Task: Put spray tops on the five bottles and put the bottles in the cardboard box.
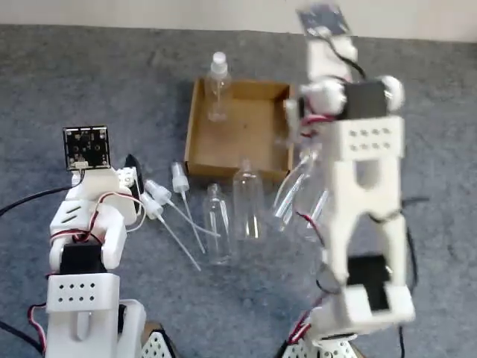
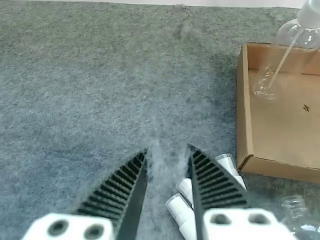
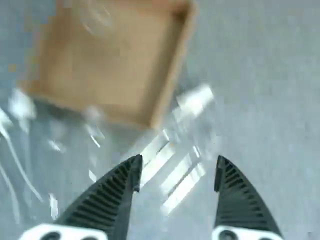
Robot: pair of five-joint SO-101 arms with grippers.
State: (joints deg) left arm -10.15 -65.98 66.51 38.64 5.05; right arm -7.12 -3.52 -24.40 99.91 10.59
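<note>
Capped bottle (image 1: 218, 82): stands upright inside the cardboard box (image 1: 191, 127), in its far corner, spray top on.
Uncapped bottles (image 1: 218, 220): two lie side by side on the table (image 1: 89, 74), just in front of the box's near wall.
Other bottles (image 1: 297, 190): clear ones lie beside the box's near corner, partly hidden under the right arm; their number is hard to tell.
Spray tops (image 1: 158, 195): three lie loose on the table between the left arm and the uncapped bottles, tubes trailing.
Left end effector (image 2: 167, 182): fingers apart, holding nothing, low over the table, just beside the spray tops.
Right end effector (image 3: 175, 182): fingers wide apart, empty, above the blurred bottles by the box corner.
</note>
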